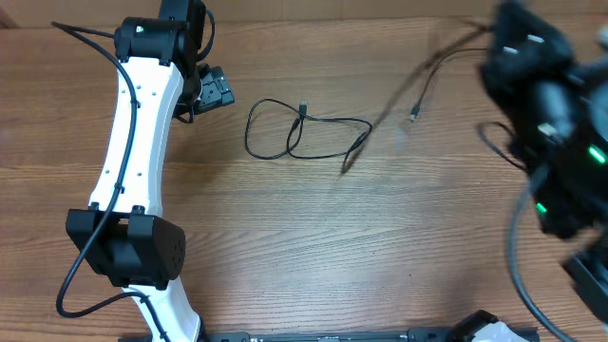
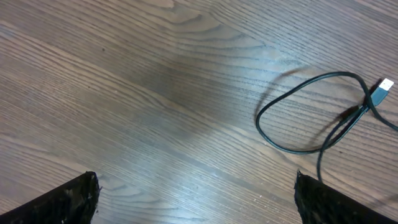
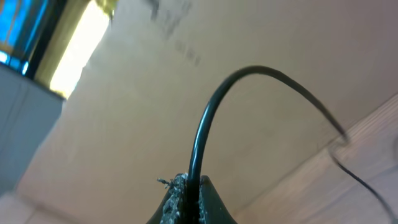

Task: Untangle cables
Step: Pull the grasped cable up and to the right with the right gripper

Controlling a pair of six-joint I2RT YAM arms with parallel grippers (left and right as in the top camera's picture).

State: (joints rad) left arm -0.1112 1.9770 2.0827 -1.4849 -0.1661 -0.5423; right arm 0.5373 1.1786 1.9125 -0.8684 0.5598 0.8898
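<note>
Black fingers (image 3: 214,208) of the right tool (image 3: 188,190) are pinched tight together on a thin black cable (image 3: 249,68). The cord comes straight up out of the closed tips, bends over in an arch and drops away toward the wooden counter (image 3: 373,143) at the lower right of the wrist view. From overhead, the right arm (image 1: 551,114) is a dark blur at the far right, and the lifted cable (image 1: 399,95) slants from it down to the counter, blurred along its length. A separate cable lies on the counter beside it with a small plug (image 1: 415,116) at the tip.

The left tool (image 2: 196,205) stands spread wide, holding and touching nothing. Its two dark fingertips (image 2: 62,202) show only at the bottom corners of its own view, with bare wood between them. Ahead of it and to its right, a looped cable (image 2: 297,151) lies flat on the counter, crossing over itself, its pale plug (image 2: 385,85) pointing away. Overhead, that looped cable (image 1: 328,121) rests mid-counter, near the left tool (image 1: 211,90). Its right end meets the foot of the lifted cable.
</note>
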